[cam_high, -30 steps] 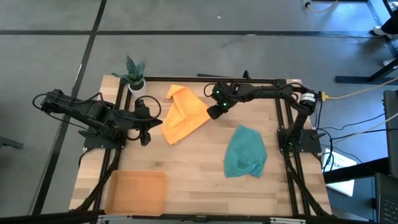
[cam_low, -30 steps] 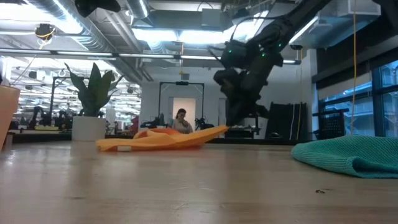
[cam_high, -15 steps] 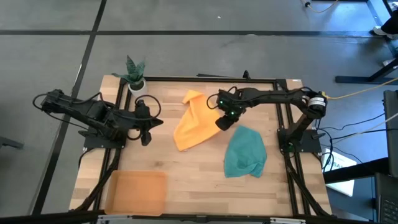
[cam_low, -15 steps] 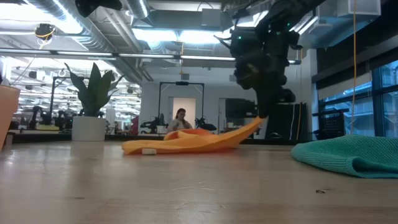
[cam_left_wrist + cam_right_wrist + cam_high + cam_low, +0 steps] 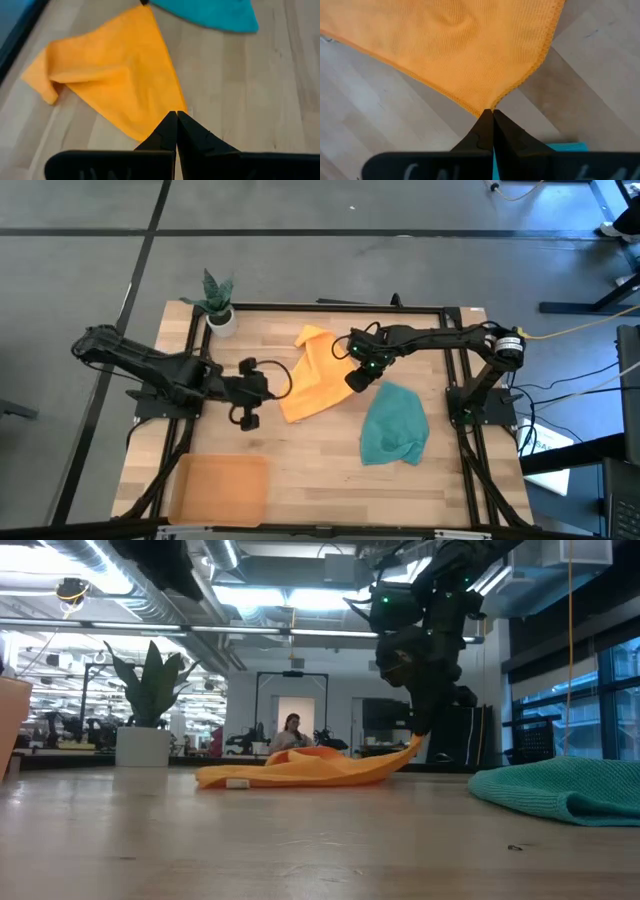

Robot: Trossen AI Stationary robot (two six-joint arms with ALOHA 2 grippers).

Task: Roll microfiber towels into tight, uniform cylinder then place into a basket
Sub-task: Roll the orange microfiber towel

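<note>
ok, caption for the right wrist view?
Right gripper pinching a corner of the orange towel above the wooden table.

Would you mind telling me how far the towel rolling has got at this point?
Nothing looks finished: the shallow orange-tan translucent basket holds no towel. In hand, the right gripper is shut on a corner of the bright orange microfiber towel, which lies crumpled and unrolled, while the shut left gripper sits near its other edge. The teal microfiber towel lies bunched and untouched. Both need rolling and placing.
</note>
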